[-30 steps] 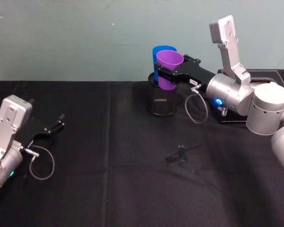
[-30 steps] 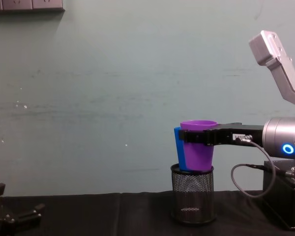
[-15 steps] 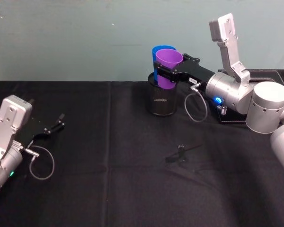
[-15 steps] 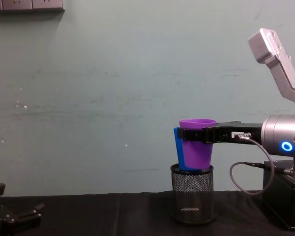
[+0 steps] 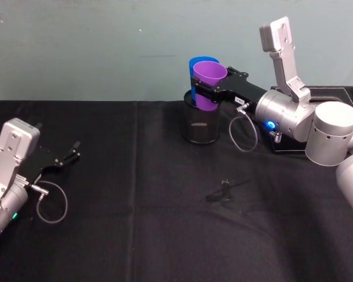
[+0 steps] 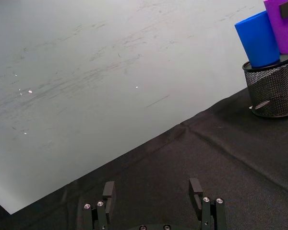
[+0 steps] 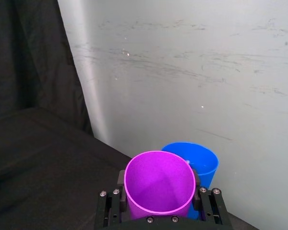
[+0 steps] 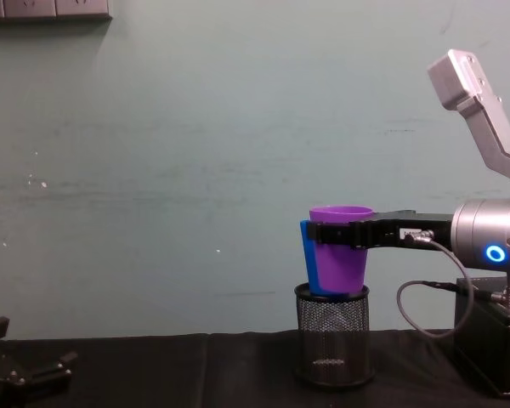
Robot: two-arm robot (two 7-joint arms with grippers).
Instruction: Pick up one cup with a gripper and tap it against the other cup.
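Slightly higher: purple cup (image 5: 210, 73) in level right pincer (image 5: 205, 91) beside blue cup (image 5: 195, 64).

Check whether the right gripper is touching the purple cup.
Touching. In the right wrist view the right gripper has its jaws pressed against opposite sides of the purple cup, with no gap on either side.

The head view looks down from above onto the black cloth-covered table (image 5: 165, 235). The chest view looks level across it at the pale green wall (image 8: 195, 127). The left wrist view peers past the left gripper (image 6: 152, 186) from afar, and the right wrist view past the right gripper (image 7: 158, 184) from close by. Both face that wall, and all views share the bright blue plastic tapered cup (image 5: 201, 59).
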